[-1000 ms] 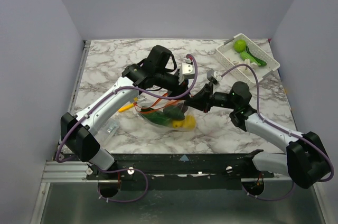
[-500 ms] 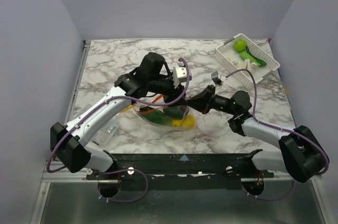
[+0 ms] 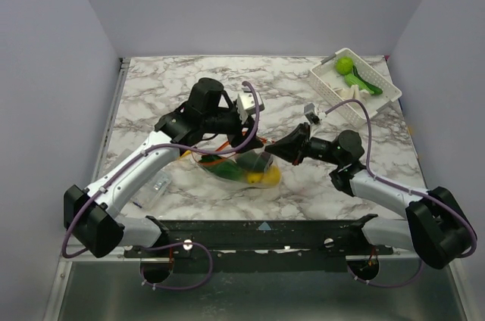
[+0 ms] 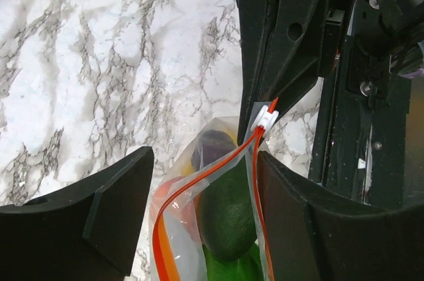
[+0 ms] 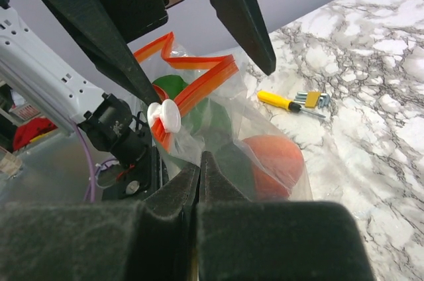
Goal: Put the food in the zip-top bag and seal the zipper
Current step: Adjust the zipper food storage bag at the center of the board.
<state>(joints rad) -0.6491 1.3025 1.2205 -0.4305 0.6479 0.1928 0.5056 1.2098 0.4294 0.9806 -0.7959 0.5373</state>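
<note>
The zip-top bag (image 3: pixel 235 163) lies between both arms, its mouth raised. Inside it I see food: a dark green avocado (image 4: pixel 225 218), a bright green piece (image 3: pixel 223 172), a yellow one (image 3: pixel 265 177) and an orange one (image 5: pixel 275 162). The red-orange zipper (image 4: pixel 218 162) gapes, with its white slider (image 4: pixel 267 117) at the far end. My left gripper (image 4: pixel 204 162) is open, its fingers straddling the bag's mouth. My right gripper (image 5: pixel 200 156) is shut on the clear plastic just below the slider (image 5: pixel 164 116).
A white slotted basket (image 3: pixel 379 98) at the back right holds a bright green piece (image 3: pixel 345 65). A yellow-handled tool (image 5: pixel 281 101) and small hex keys (image 5: pixel 311 99) lie left of the bag. A small clear packet (image 3: pixel 159 182) sits near the front left.
My left gripper has opened and drawn back to the left, away from the slider end of the zipper. My right gripper keeps its pinch on the bag.
</note>
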